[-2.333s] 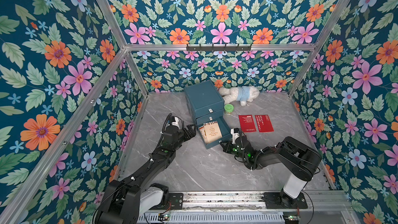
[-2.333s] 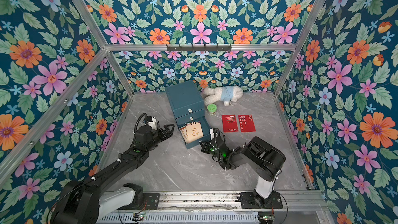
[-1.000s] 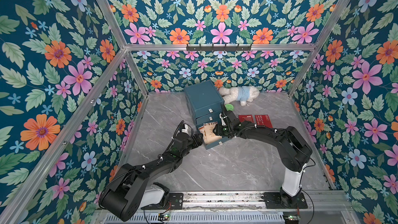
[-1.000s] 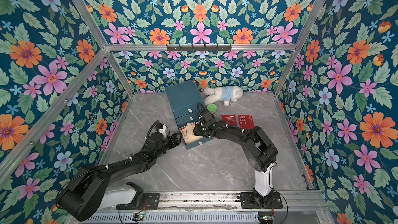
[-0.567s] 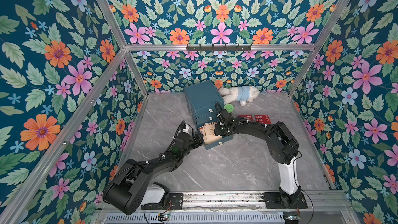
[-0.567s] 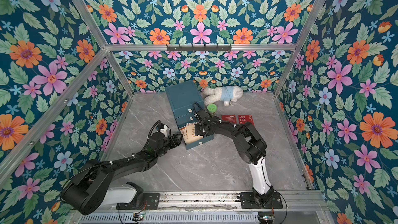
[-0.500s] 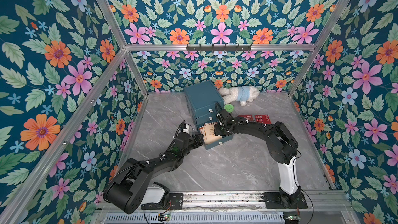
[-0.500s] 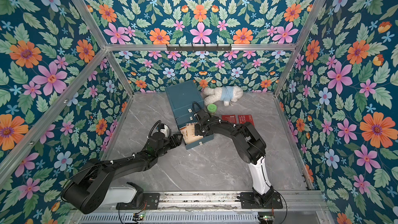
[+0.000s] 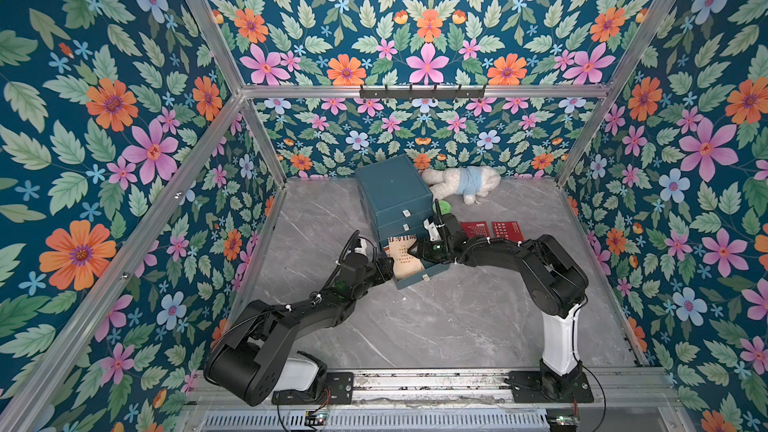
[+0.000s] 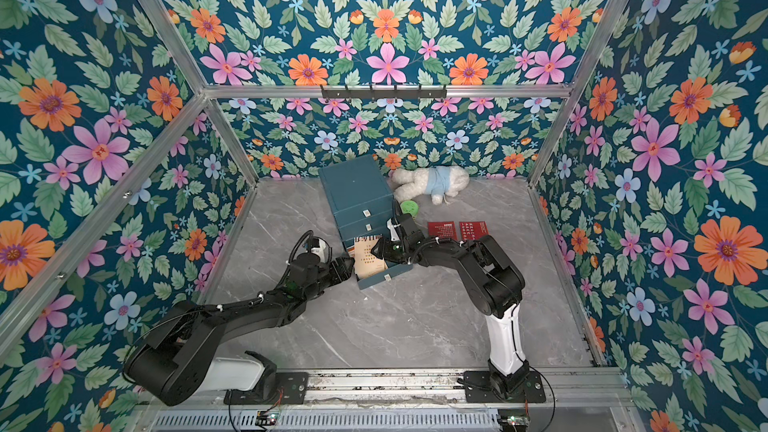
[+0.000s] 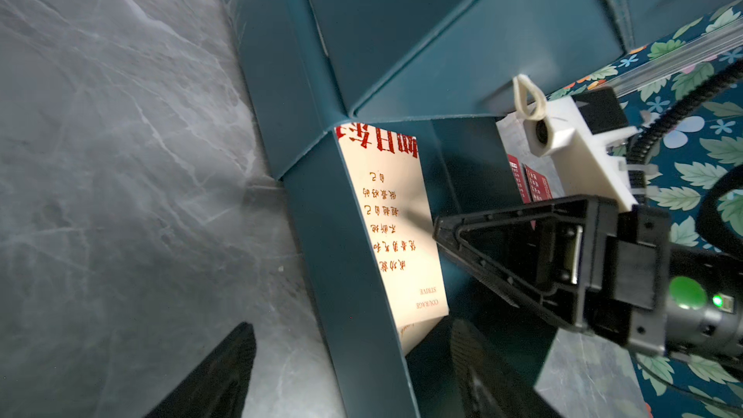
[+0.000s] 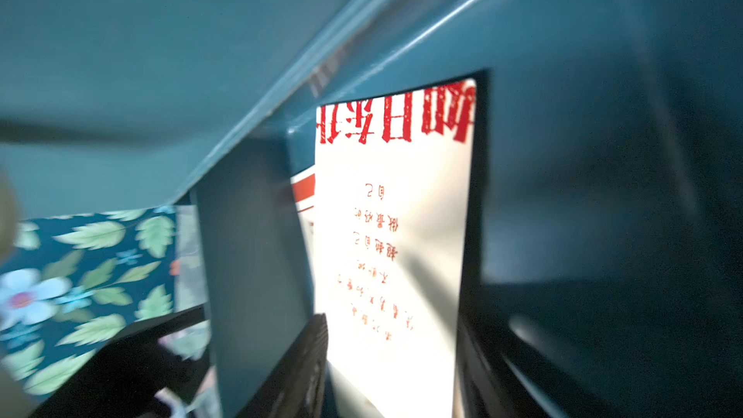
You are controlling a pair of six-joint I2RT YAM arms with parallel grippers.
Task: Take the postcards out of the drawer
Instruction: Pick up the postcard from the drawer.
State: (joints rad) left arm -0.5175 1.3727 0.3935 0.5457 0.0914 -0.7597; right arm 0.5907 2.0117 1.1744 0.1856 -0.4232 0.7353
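The teal cabinet (image 9: pixel 392 189) has its bottom drawer (image 9: pixel 419 278) pulled out. A cream postcard (image 9: pixel 401 257) (image 10: pixel 368 261) with red print leans inside it, and the edge of another cream one (image 12: pixel 303 191) shows behind it. Two red postcards (image 9: pixel 476 228) (image 9: pixel 506 229) lie on the table to the right. My right gripper (image 9: pixel 410 250) (image 12: pixel 392 323) reaches into the drawer, fingers apart at the cream card's (image 12: pixel 394 215) two sides, one tip at its face. My left gripper (image 9: pixel 384 272) (image 11: pixel 349 327) is open astride the drawer's left wall.
A white plush toy (image 9: pixel 461 182) lies at the back beside the cabinet, with a small green round thing (image 9: pixel 442 207) in front of it. Floral walls close in three sides, and a hook rail (image 9: pixel 419 91) hangs on the back wall.
The right arm swung from the table in front of the drawer into the drawer, over the cream card. The left gripper moved in to the drawer's left wall. Hardly any movement of the left gripper in the last half second, but the right one is still moving.
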